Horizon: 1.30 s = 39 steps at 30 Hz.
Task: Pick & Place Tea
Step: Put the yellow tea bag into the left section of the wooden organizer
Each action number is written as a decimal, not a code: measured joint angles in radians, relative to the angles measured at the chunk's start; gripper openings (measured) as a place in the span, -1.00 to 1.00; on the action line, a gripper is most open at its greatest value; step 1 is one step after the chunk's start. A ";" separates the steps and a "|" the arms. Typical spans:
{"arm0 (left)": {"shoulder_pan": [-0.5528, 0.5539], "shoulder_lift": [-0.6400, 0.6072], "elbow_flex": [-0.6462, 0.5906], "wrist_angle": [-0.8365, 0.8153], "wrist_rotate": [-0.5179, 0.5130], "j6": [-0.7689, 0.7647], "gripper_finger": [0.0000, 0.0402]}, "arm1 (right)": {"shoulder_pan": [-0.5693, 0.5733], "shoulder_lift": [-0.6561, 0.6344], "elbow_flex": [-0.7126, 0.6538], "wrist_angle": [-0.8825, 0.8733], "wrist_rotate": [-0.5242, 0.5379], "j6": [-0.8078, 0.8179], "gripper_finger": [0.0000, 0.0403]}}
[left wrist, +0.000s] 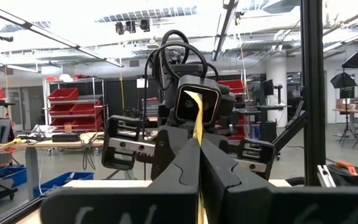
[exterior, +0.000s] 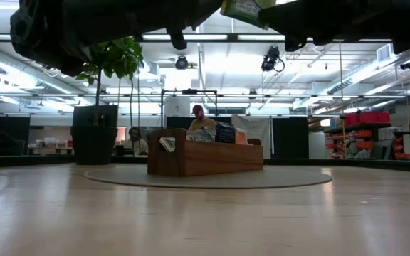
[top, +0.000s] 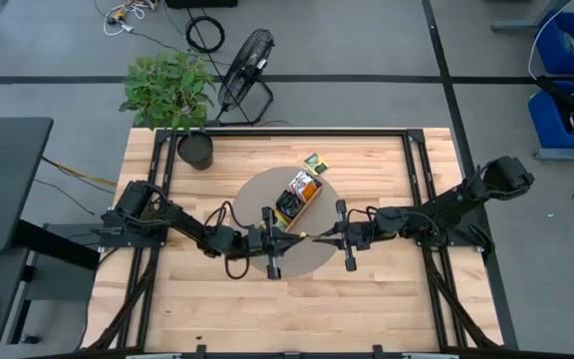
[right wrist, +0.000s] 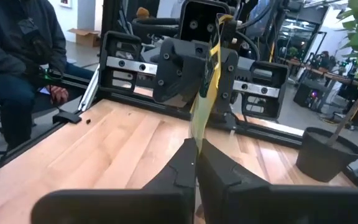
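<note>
A yellow-green tea packet (top: 305,236) hangs over the round grey mat (top: 257,194), between my two grippers. My left gripper (top: 289,237) comes from the table's left and my right gripper (top: 319,237) from the right. Both are shut on the packet and meet tip to tip. The left wrist view shows the packet (left wrist: 196,118) edge-on. In the right wrist view the packet (right wrist: 207,87) stands as a narrow strip. A long wooden tray (top: 299,194) with more tea packets rests on the mat just beyond them. One loose packet (top: 315,162) lies by the tray's far end. My left gripper pinches the packet's left end (left wrist: 199,163) between its two fingers, coming level from the table's left. The packet stands on edge, lifted clear of the mat. My right gripper pinches the packet's right end (right wrist: 196,134) between its two fingers, coming level from the table's right. The packet rises from the fingertips toward the other gripper, clear of the table.
A potted plant (top: 195,150) stands at the table's far left corner. Black frame rails (top: 422,179) run along both sides. A seated person (right wrist: 17,56) is beside the table. The near half of the wooden tabletop (top: 297,309) is bare.
</note>
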 joint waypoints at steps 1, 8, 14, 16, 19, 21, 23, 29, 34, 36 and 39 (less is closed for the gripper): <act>0.000 0.000 0.000 -0.001 0.000 0.000 -0.99 | 0.000 0.000 0.000 -0.003 0.001 0.002 -0.94; -0.001 0.000 0.000 -0.058 -0.002 -0.001 -0.92 | 0.001 -0.001 0.002 -0.079 0.001 0.045 -0.99; -0.007 0.000 0.000 -0.101 -0.023 -0.005 -0.68 | 0.001 -0.002 0.000 -0.197 0.003 0.099 -0.99; -0.006 -0.001 0.000 -0.151 -0.030 -0.017 -0.57 | 0.001 -0.002 0.000 -0.219 0.002 0.112 -0.99; 0.002 -0.021 -0.002 -0.293 -0.029 -0.075 -0.40 | 0.001 -0.010 0.000 -0.276 0.002 0.150 -1.00; 0.005 -0.051 -0.002 -0.384 -0.028 -0.116 -0.27 | 0.001 -0.018 0.000 -0.322 0.002 0.174 -1.00; 0.007 -0.077 -0.002 -0.467 -0.022 -0.167 -0.15 | 0.001 -0.026 0.000 -0.373 0.000 0.199 -1.00; 0.043 -0.185 0.000 -0.718 0.060 -0.297 0.15 | 0.000 -0.039 0.036 -0.562 -0.023 0.271 -1.00; 0.102 -0.202 0.022 -0.841 0.217 -0.411 0.25 | -0.001 -0.039 0.115 -0.702 -0.027 0.266 -1.00; 0.123 -0.198 0.051 -0.888 0.303 -0.430 0.27 | -0.004 -0.040 0.148 -0.757 -0.027 0.264 -1.00; 0.138 -0.196 0.089 -0.964 0.328 -0.447 0.27 | -0.012 -0.040 0.169 -0.816 -0.047 0.255 -1.00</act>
